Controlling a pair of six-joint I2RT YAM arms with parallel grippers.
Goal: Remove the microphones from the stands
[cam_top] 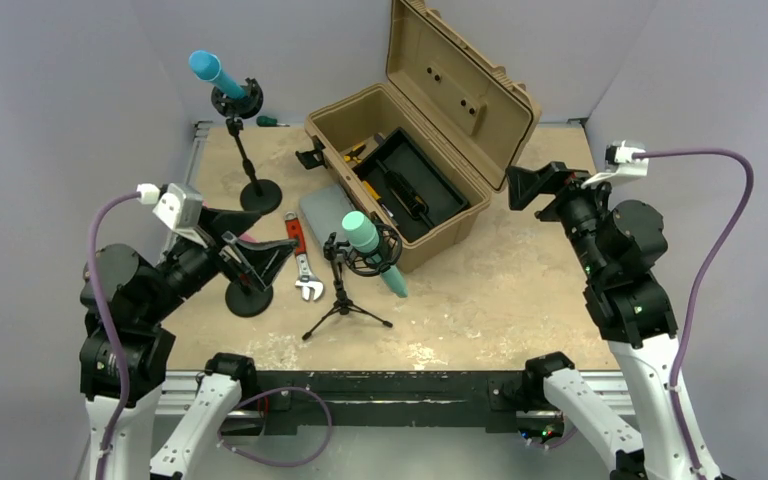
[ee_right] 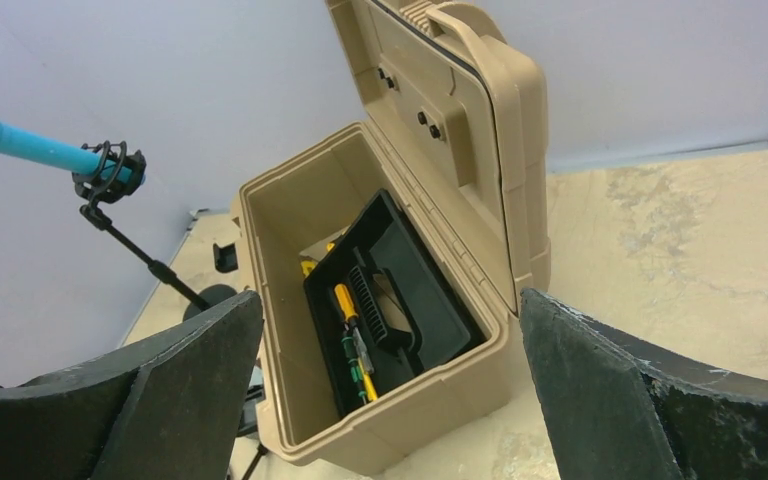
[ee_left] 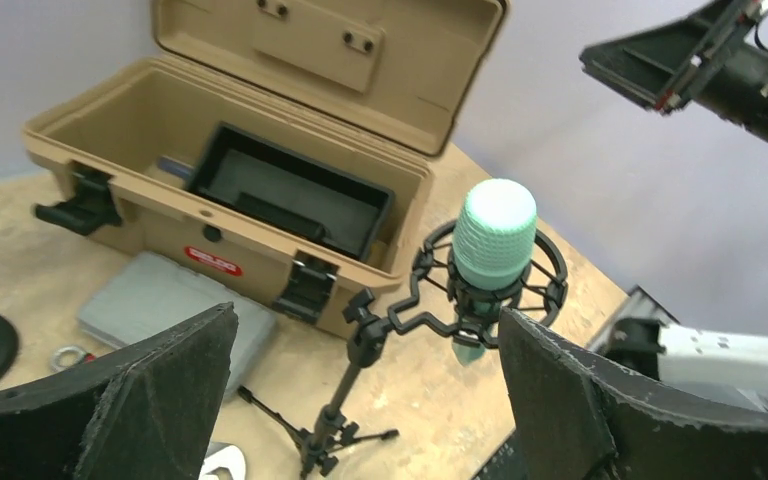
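A mint-green microphone (cam_top: 362, 233) sits in a black shock mount (cam_top: 385, 258) on a small tripod stand (cam_top: 341, 300) at the table's middle. In the left wrist view the microphone (ee_left: 495, 240) stands tilted above the tripod (ee_left: 332, 412), ahead of the fingers. My left gripper (cam_top: 260, 255) (ee_left: 365, 330) is open and empty, left of the tripod and apart from it. A second, blue microphone (cam_top: 210, 70) (ee_right: 20, 145) sits on a taller round-based stand (cam_top: 245, 160) at the back left. My right gripper (cam_top: 532, 187) (ee_right: 390, 300) is open and empty, raised right of the toolbox.
An open tan toolbox (cam_top: 345, 115) (ee_left: 90, 130) (ee_right: 270, 250) with a black tray of tools stands behind the tripod. A grey case (cam_top: 320, 208) (ee_left: 150, 300), a red-handled wrench (cam_top: 303, 262) and the round black base (cam_top: 248, 298) of a third stand lie left of the tripod.
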